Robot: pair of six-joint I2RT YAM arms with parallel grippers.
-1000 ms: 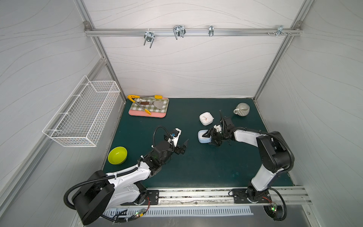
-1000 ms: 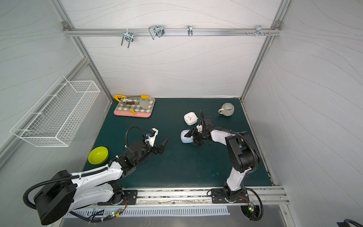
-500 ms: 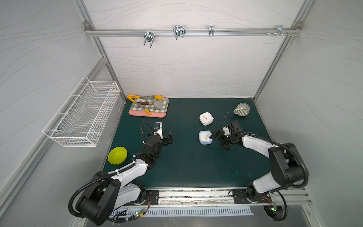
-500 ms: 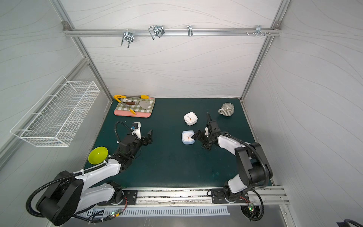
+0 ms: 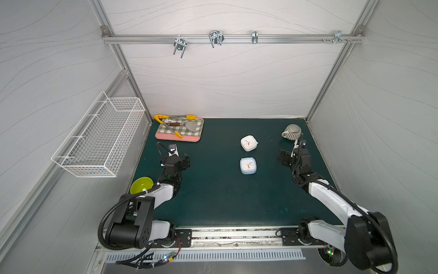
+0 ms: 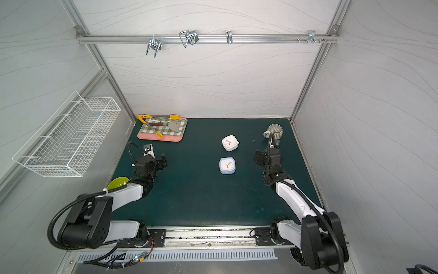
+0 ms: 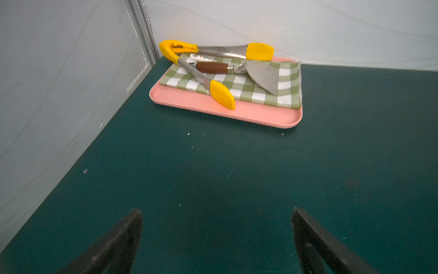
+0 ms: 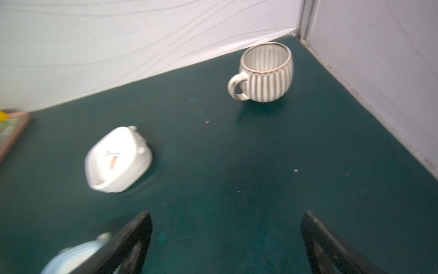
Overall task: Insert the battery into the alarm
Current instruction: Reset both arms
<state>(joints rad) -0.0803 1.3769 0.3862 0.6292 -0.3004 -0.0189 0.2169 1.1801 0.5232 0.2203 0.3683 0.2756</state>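
A light blue alarm [image 5: 248,165] [image 6: 227,165] lies face up mid-mat, and a white alarm [image 5: 248,143] [image 6: 230,142] lies just behind it. No battery shows in any view. My right gripper [image 5: 288,157] [image 6: 263,157] hovers open to the right of the blue alarm, apart from it. In the right wrist view the right gripper [image 8: 227,213] spans only bare mat, with the blue alarm [image 8: 71,258] beside one finger and the white alarm [image 8: 117,159] further off. My left gripper [image 5: 182,160] [image 7: 215,211] is open and empty over the left of the mat.
A striped mug [image 5: 292,131] [image 8: 265,73] stands at the back right corner. A pink tray [image 5: 166,137] [image 7: 237,113] at the back left holds a checked cloth, yellow tongs [image 7: 213,52] and a spatula [image 7: 260,73]. A green bowl [image 5: 141,185] sits left; a wire basket [image 5: 102,140] hangs on the left wall.
The right gripper let go of the blue alarm, opened wide and drew back to the right. The left arm pulled back to the left. The blue alarm now lies flat, face up.
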